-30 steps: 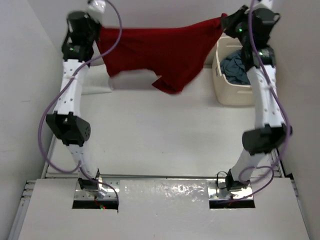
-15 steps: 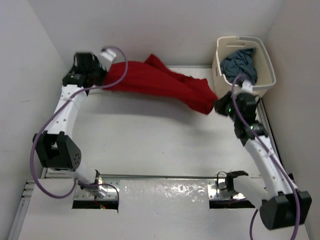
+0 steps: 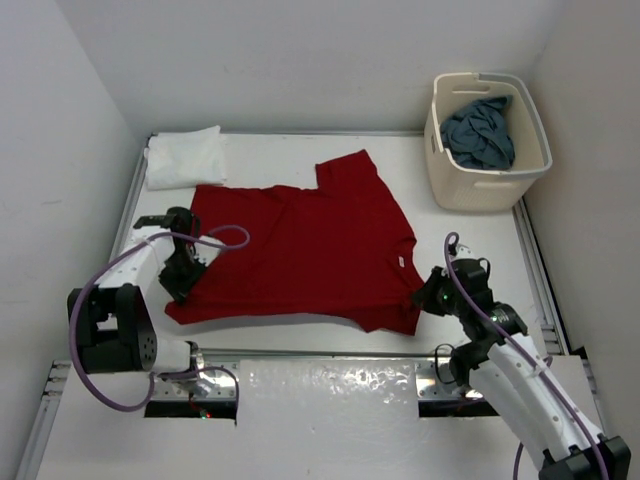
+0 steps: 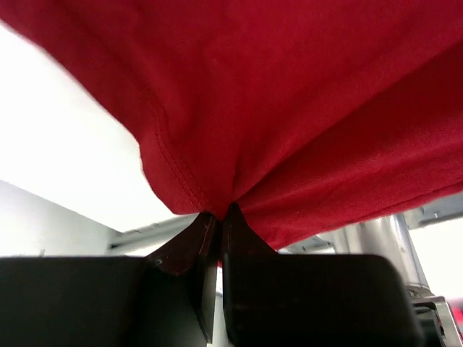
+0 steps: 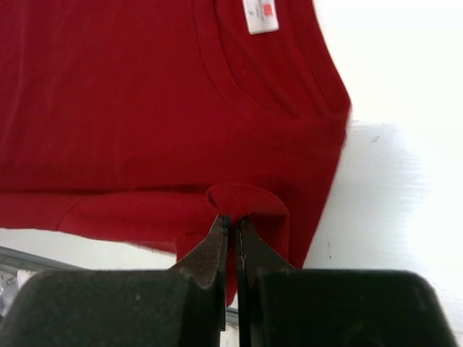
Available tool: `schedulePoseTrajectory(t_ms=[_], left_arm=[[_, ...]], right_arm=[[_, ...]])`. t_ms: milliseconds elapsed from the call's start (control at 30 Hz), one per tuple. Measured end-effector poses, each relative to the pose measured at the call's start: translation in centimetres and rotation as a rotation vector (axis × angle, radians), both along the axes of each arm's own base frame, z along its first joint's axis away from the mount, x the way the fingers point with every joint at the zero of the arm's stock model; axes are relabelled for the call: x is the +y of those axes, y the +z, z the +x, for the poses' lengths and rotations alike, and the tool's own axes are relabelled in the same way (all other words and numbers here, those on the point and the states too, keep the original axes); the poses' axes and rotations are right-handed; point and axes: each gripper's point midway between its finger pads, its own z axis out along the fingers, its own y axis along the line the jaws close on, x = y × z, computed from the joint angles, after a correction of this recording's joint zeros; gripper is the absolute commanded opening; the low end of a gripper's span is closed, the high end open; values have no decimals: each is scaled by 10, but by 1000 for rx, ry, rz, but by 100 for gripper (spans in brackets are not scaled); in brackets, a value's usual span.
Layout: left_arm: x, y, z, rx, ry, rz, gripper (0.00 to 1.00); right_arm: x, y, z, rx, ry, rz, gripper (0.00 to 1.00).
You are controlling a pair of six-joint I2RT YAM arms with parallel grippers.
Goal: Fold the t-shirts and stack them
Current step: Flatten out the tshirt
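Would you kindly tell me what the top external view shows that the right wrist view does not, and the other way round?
Only the top external view shows the cream laundry basket holding a blue-grey t-shirt, the folded white t-shirt at the far left corner, and the left hand gripping the red t-shirt. Only the right wrist view shows the right hand shut on a small raised fold of cloth, and the red mark on the neck label. Both show the red t-shirt spread on the white table.
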Motion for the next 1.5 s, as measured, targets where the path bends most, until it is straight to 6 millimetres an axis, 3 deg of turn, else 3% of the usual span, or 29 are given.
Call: schedulePoseTrajectory(t_ms=[167,333,467,533,733,833,933,967,1033,1100,1167,1233,1300,1333,1367,1433,1500], left_arm=[[1,-13,-26,80,3,14,0],[4,-11,-29,55,4,29,0],[5,-13,-22,69,6,29,0],[5,-15,-4,84,23,27,0],[5,-17,81,-35,102,6,0],[4,-18,105,-79,138,0,2],[5,-19,117,-101,162,0,20],[5,-19,120,-104,173,0,31],[6,-17,126,-116,191,-2,38],[11,-11,136,-144,212,-5,71],[22,2,150,-193,243,-5,79],[42,21,168,-275,304,3,79],[65,42,187,-376,364,3,62],[73,52,195,-433,367,-7,45],[84,65,197,-499,339,7,40],[79,75,188,-562,235,48,38],[42,72,161,-576,-2,81,41]], right_arm=[[4,-9,-4,55,23,0,0],[4,-12,-5,72,43,-14,0],[7,-5,6,57,56,-23,0],[8,-6,15,64,57,-42,0],[5,-9,53,69,42,-128,0],[2,-9,76,57,21,-150,0],[1,-8,94,52,12,-164,0],[1,-8,100,52,15,-169,0],[2,-6,111,51,22,-180,0],[2,-6,120,57,33,-192,0],[3,-4,130,57,46,-203,0],[4,-3,137,53,56,-211,0],[6,-2,140,50,68,-213,0],[6,-2,141,49,73,-212,0],[8,-2,141,51,81,-207,0],[10,-4,140,56,92,-198,0],[13,-4,140,59,103,-189,0]])
